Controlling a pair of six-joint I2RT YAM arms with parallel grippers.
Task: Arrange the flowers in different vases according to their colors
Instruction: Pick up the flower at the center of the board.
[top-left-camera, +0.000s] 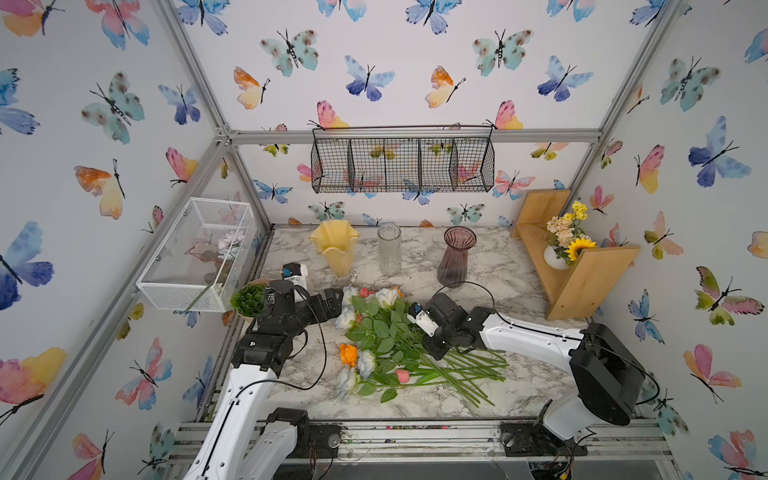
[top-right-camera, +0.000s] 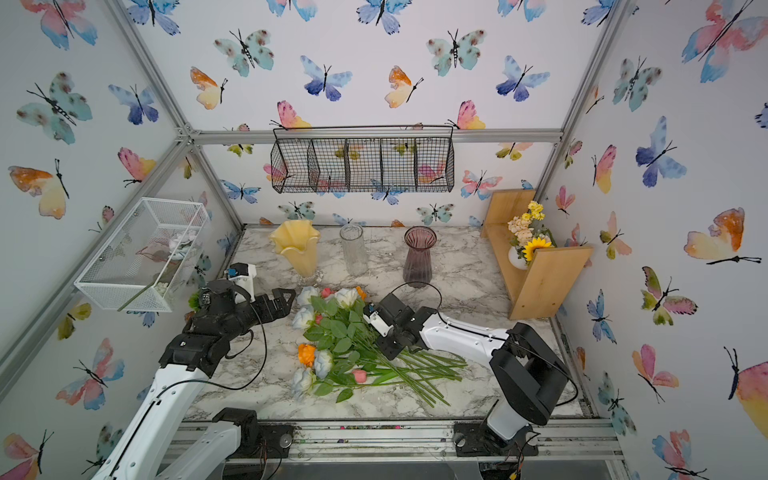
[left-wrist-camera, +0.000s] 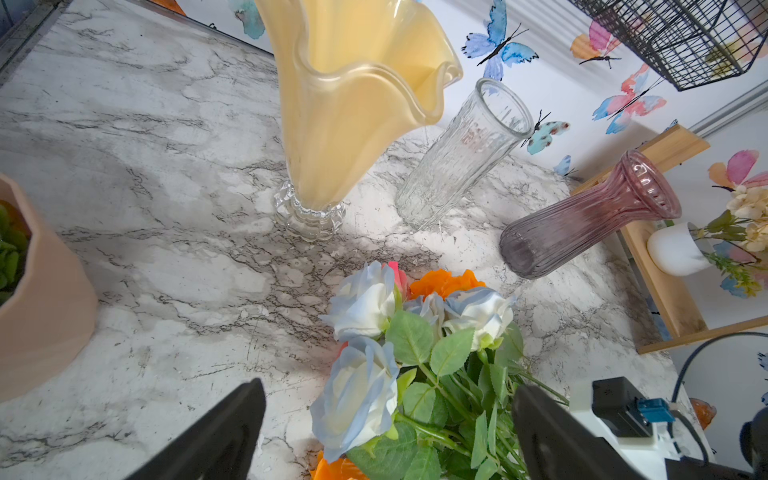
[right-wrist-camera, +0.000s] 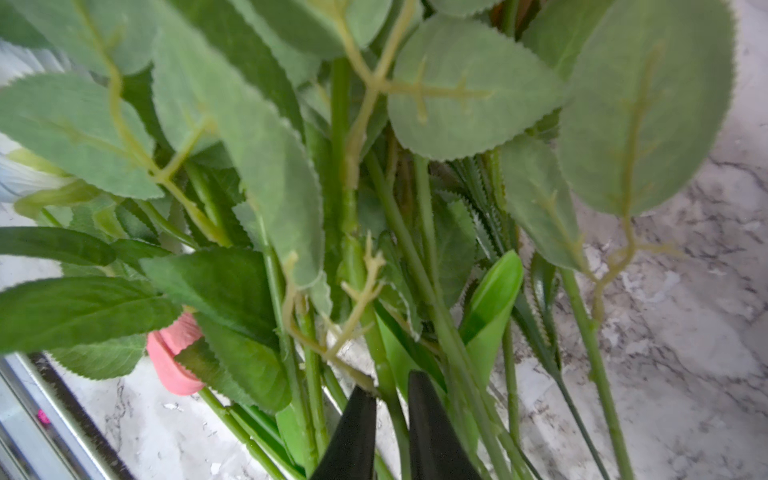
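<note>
The flowers (top-left-camera: 386, 332) (top-right-camera: 340, 336) lie in one heap mid-table, blooms toward the left arm and green stems fanning toward the right arm. White, orange and pink blooms are mixed together. At the back stand the vases: yellow ruffled (top-left-camera: 334, 249) (left-wrist-camera: 353, 104), clear ribbed (top-left-camera: 389, 249) (left-wrist-camera: 465, 153) and smoky purple (top-left-camera: 455, 257) (left-wrist-camera: 582, 216), all without flowers. My left gripper (top-left-camera: 338, 301) (left-wrist-camera: 388, 386) is open, raised well above the blooms, with a white rose (left-wrist-camera: 357, 399) between its fingers but untouched. My right gripper (top-left-camera: 432, 353) (right-wrist-camera: 392, 386) points down into the stems, its jaws pinched on one green stem (right-wrist-camera: 375, 343).
A succulent in a tan pot (top-left-camera: 249, 299) (left-wrist-camera: 37, 299) sits close by my left arm. A wooden shelf (top-left-camera: 582, 282) at the right holds a white pot of sunflowers (top-left-camera: 557, 255). A white mesh basket (top-left-camera: 195, 253) and a black wire basket (top-left-camera: 403, 164) hang on the walls.
</note>
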